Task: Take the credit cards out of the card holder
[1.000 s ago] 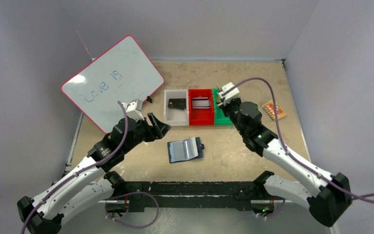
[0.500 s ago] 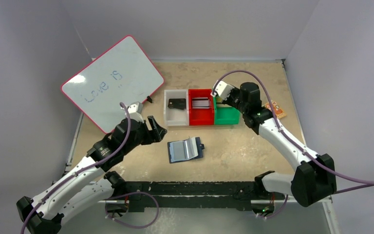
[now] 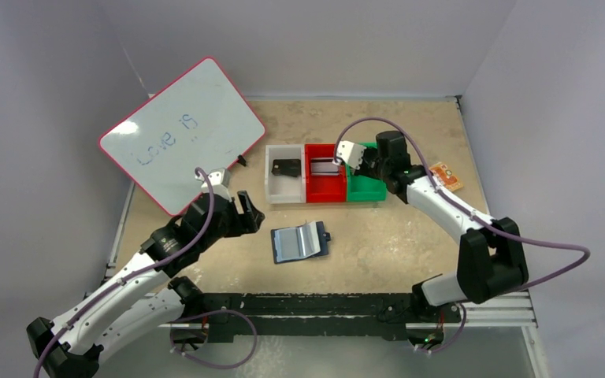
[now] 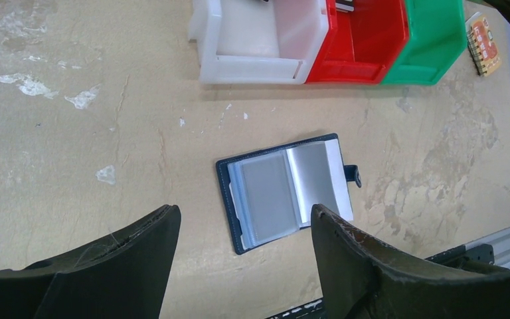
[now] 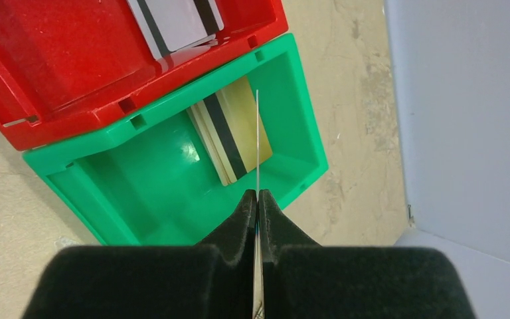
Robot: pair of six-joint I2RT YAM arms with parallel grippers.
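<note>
The card holder (image 4: 285,193) lies open on the surface (image 4: 73,166), and the left hand (image 4: 244,216) hangs above it, jaws wide. The right hand (image 5: 257,199) is closed on a thin card (image 5: 257,133) – seen edge-on – over the green bin (image 5: 139,186).

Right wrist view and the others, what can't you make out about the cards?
Right wrist: held card in the right tool, edge-on, face hidden.
Right wrist: striped card in the red bin, cut off at top edge.
Top view: dark item in the white bin, too small to identify.
Left wrist: card holder sleeves cloudy; remaining cards unclear.
</note>
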